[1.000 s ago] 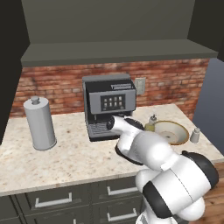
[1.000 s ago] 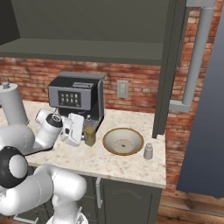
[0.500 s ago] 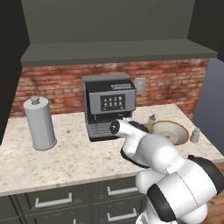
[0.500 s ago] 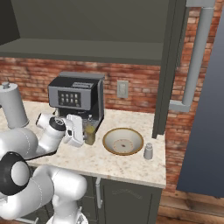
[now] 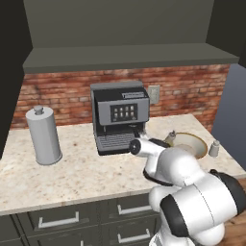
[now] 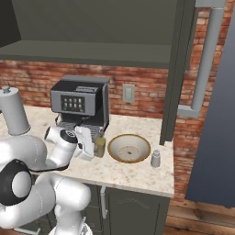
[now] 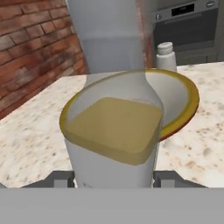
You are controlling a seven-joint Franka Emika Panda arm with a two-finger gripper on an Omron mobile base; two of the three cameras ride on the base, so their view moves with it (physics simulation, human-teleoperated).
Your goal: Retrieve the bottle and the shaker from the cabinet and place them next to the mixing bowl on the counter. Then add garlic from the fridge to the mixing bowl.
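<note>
One bottle stays clamped in the gripper, now closer to the mixing bowl

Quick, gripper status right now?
Gripper: shut on the bottle, beside the bowl.

I see the glass bottle center frame between my fingertips, mixing bowl behind it, shaker upper right.
</note>
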